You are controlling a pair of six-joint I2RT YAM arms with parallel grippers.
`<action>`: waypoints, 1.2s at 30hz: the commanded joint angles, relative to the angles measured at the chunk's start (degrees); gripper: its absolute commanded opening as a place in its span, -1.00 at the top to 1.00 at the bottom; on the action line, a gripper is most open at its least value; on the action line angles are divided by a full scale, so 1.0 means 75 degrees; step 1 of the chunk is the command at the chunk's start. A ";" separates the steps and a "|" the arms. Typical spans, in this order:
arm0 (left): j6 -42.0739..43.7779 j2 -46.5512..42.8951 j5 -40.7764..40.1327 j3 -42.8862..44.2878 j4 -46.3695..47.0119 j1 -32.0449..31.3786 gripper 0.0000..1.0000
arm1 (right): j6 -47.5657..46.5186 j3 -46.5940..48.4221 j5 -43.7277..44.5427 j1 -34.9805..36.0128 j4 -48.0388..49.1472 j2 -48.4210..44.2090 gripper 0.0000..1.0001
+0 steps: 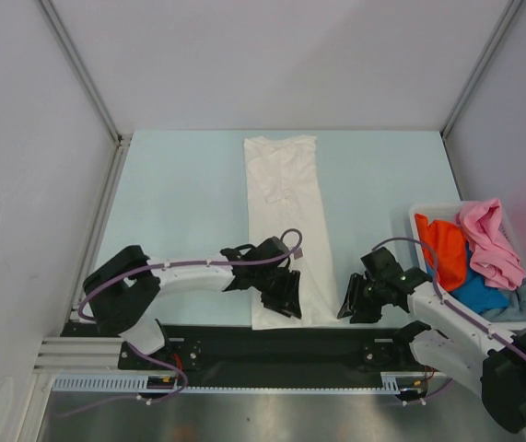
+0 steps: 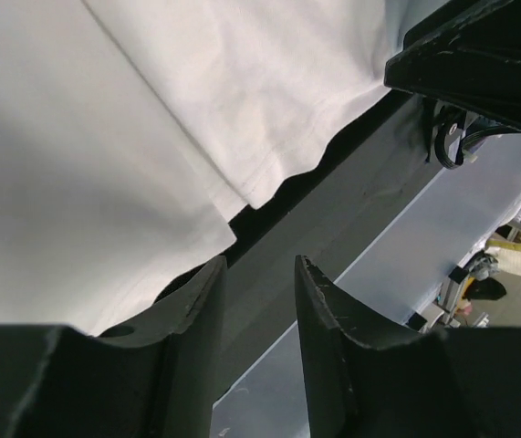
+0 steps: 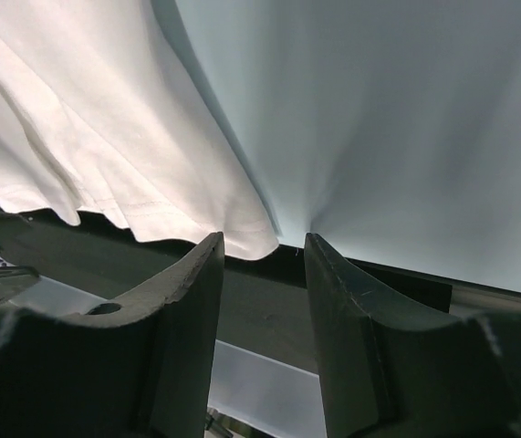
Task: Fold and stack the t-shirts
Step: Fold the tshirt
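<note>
Just below left gripper (image 2: 258,263), white t-shirt (image 1: 283,212) hem, right gripper (image 3: 263,239) beside corner

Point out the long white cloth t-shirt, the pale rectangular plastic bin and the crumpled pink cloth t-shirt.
long white cloth t-shirt (image 1: 283,212): top view, middle of the folded strip.
pale rectangular plastic bin (image 1: 416,212): top view, far left corner of its rim.
crumpled pink cloth t-shirt (image 1: 489,238): top view, its middle.

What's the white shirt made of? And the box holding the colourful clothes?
The white t-shirt looks like soft, matte cloth, maybe cotton: it wrinkles and has a stitched hem. The bin looks like smooth, pale plastic: its thin rim looks stiff.
</note>
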 commanded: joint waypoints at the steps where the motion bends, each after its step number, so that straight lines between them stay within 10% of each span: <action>1: -0.0408 0.0216 0.0467 0.0370 0.0522 -0.0230 0.19 | 0.0139 -0.0122 -0.0001 -0.0029 0.0225 -0.0019 0.07; 36: -0.1171 0.1623 0.0139 0.0475 0.0920 -0.0371 0.25 | 0.0339 -0.0580 -0.0224 -0.0017 0.0459 -0.0500 0.06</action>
